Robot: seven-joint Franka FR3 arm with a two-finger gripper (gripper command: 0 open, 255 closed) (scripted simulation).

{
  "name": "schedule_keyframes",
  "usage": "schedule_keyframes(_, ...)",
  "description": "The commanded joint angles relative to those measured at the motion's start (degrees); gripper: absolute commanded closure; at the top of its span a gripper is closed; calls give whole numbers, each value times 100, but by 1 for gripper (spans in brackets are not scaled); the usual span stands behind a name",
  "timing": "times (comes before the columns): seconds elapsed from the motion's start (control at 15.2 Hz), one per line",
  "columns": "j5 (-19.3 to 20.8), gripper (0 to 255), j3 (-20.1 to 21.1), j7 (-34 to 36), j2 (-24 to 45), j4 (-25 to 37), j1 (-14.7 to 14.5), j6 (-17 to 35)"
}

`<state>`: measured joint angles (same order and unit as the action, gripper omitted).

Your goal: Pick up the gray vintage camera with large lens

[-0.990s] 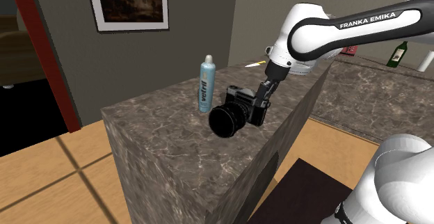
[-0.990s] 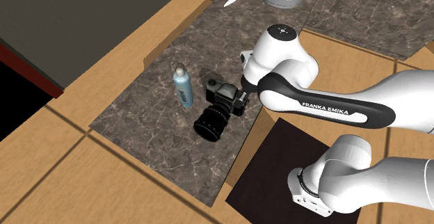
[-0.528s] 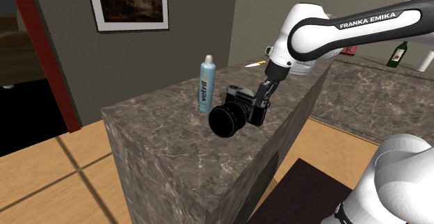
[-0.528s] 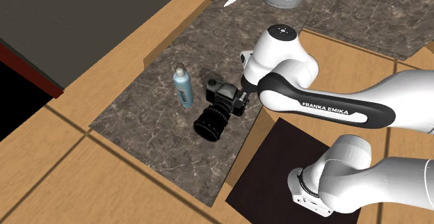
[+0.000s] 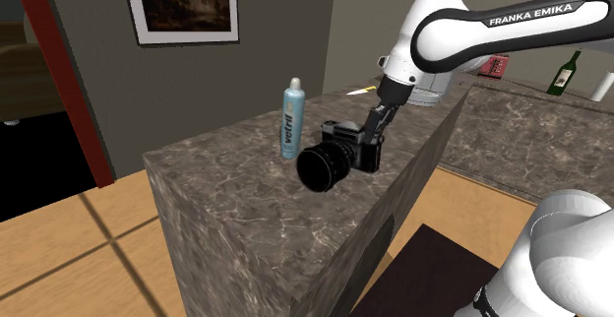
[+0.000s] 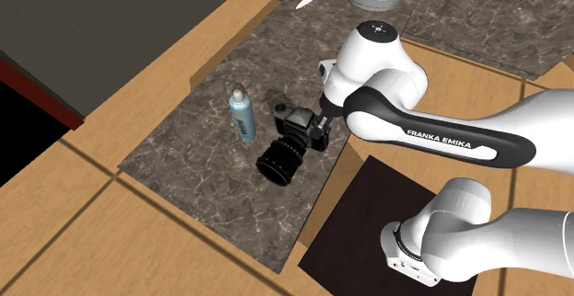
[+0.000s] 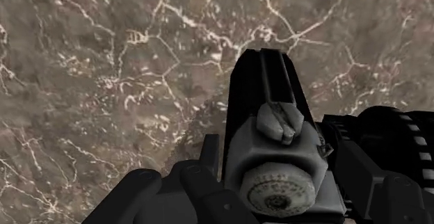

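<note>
Scanning the shoulder view from its left, I see a framed picture (image 5: pixel 182 5) on the grey wall. Next comes a pale blue spray bottle (image 5: pixel 292 118), upright on the marble bench (image 5: pixel 226 197). Just beside the bottle is the gray camera (image 5: pixel 344 144), its large black lens (image 5: pixel 320 168) facing the bench's near end. My end effector (image 5: pixel 375 131) is clamped on the camera's body, which the wrist view shows clasped between the two fingers. Whether the camera clears the bench, I cannot tell. A green wine bottle (image 5: pixel 563 72) stands far right.
</note>
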<state>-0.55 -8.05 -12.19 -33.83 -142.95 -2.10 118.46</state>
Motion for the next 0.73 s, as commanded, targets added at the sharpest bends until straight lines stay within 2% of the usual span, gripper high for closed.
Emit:
schedule_keyframes(0.0, -2, 255, 8, 14, -20, 157, -1, -165)
schedule_keyframes(0.53, -7, 255, 39, 57, -54, 749, -11, -788)
schedule_keyframes(0.66, -7, 255, 39, 58, -54, 760, -11, -800)
